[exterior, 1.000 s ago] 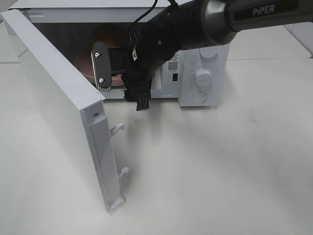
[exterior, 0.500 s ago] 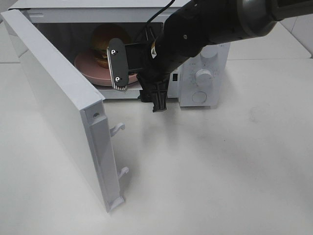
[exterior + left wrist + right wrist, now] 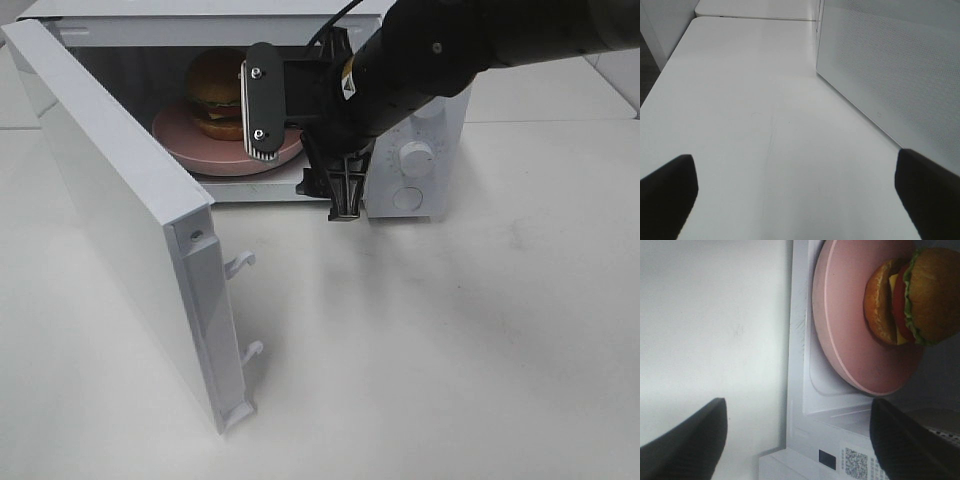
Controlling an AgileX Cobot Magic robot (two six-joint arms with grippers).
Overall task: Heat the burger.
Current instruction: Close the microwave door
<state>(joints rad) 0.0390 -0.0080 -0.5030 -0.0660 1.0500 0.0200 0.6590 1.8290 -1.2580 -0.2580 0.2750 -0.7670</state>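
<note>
Now, the burger [image 3: 215, 92] sits on the pink plate [image 3: 182, 140] inside the microwave [image 3: 420, 165], upper left of the frame in the high view. The door [image 3: 110, 200] stands wide open toward the lower left. The right fingers [image 3: 258, 100] hang spread just outside the opening, in front of the plate's right edge, pinching nothing. The left fingers [image 3: 667, 195] are spread wide too, empty above the white surface [image 3: 750, 110], with a white perforated panel [image 3: 890, 65] alongside.
</note>
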